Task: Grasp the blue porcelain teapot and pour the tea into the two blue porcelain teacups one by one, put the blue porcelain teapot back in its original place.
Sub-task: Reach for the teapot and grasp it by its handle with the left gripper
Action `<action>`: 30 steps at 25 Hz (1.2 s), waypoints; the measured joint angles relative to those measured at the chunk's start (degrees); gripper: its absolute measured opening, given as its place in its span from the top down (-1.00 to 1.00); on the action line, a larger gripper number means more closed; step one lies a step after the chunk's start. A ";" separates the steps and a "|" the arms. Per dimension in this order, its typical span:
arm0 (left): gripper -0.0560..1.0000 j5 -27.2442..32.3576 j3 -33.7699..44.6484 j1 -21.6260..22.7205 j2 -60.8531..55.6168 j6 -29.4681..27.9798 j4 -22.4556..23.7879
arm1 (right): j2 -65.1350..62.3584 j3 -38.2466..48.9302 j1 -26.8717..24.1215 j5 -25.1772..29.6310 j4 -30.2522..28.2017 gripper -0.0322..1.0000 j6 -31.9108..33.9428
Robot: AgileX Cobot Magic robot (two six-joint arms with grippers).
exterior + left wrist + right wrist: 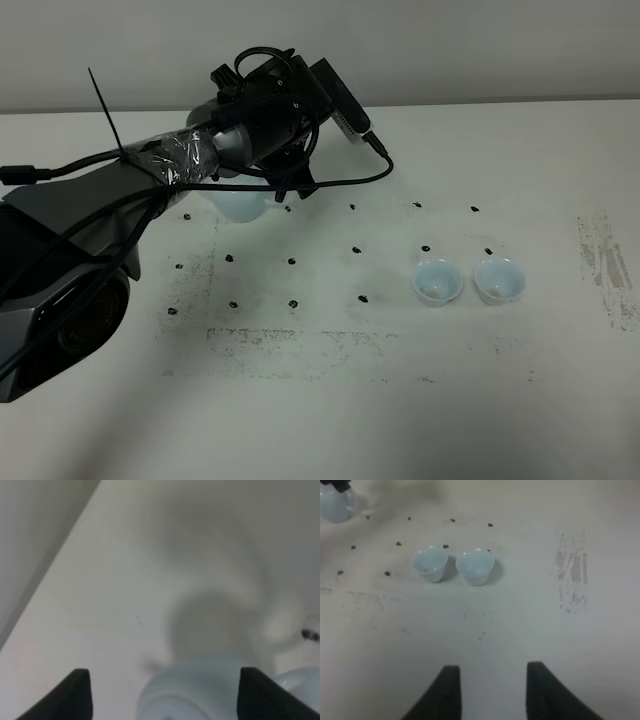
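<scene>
The blue porcelain teapot (pixel 238 204) is held up over the white table (pixel 330 400) at the back left, mostly covered by my left arm. My left gripper (pixel 272 186) holds it. In the left wrist view the gripper (pixel 165 670) is closed on the teapot (pixel 195 690), which is blurred between the two fingers. The two blue porcelain teacups (pixel 437 282) (pixel 499 281) stand upright side by side at mid right. My right gripper (pixel 493 666) is open and empty, well short of the teacups (pixel 430 563) (pixel 476 566); the teapot (pixel 335 505) shows far off.
Small black marks (pixel 292 262) dot the tabletop in rows around the teapot and cups. A scuffed patch (pixel 605 265) lies near the right edge. The left arm's cables (pixel 340 180) loop above the teapot. A pale wall backs the table.
</scene>
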 joint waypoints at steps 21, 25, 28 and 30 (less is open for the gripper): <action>-0.22 4.55 -0.58 -2.02 -2.71 7.19 -9.61 | 0.00 0.00 0.00 0.00 0.07 0.35 0.00; -0.22 5.13 -0.58 -3.32 -3.31 9.39 -16.00 | 0.00 0.00 0.00 0.00 0.07 0.35 0.00; -0.22 7.46 -0.58 -3.37 -3.31 12.62 -22.36 | 0.00 0.00 0.00 0.00 0.09 0.35 0.00; -0.22 8.66 -0.58 -3.43 -3.31 13.90 -24.13 | 0.00 0.00 0.00 0.00 0.09 0.35 0.00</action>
